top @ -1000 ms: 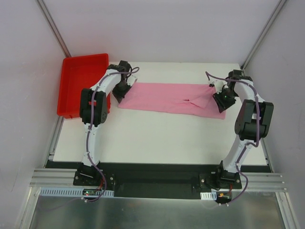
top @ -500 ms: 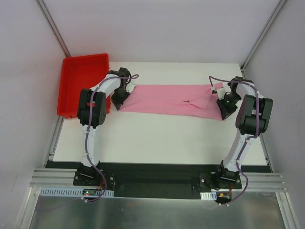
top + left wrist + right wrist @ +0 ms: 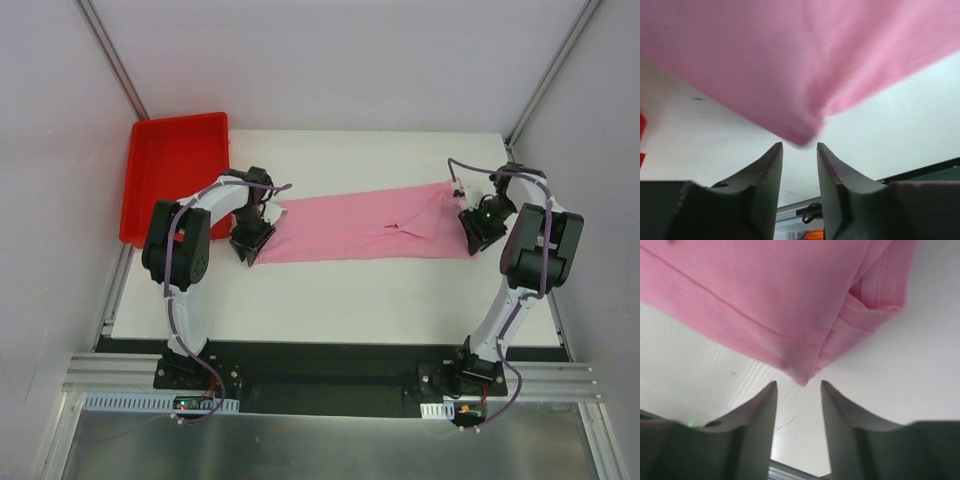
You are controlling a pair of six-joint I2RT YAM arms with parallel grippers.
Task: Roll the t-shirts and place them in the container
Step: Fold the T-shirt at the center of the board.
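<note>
From above, the light-pink cotton t-shirt (image 3: 370, 228), folded into a long band, lies on the white table (image 3: 350, 295) to the right of the red plastic tray (image 3: 176, 120). Its tray-side end has been dragged nearer the arm bases than a second ago, so the band now slants. The left hand (image 3: 250, 245) sits at that end and the right hand (image 3: 478, 225) at the end farthest from the tray.

On the left wrist, the left hand (image 3: 799, 146) has opened from shut to a narrow gap. The shirt's (image 3: 790, 60) corner lies just past its tips, unheld.

On the right wrist, the right hand (image 3: 797, 384) is likewise slightly parted and empty, the hem (image 3: 765, 300) just beyond it. The band looks straightened and released; rolling has not started.
</note>
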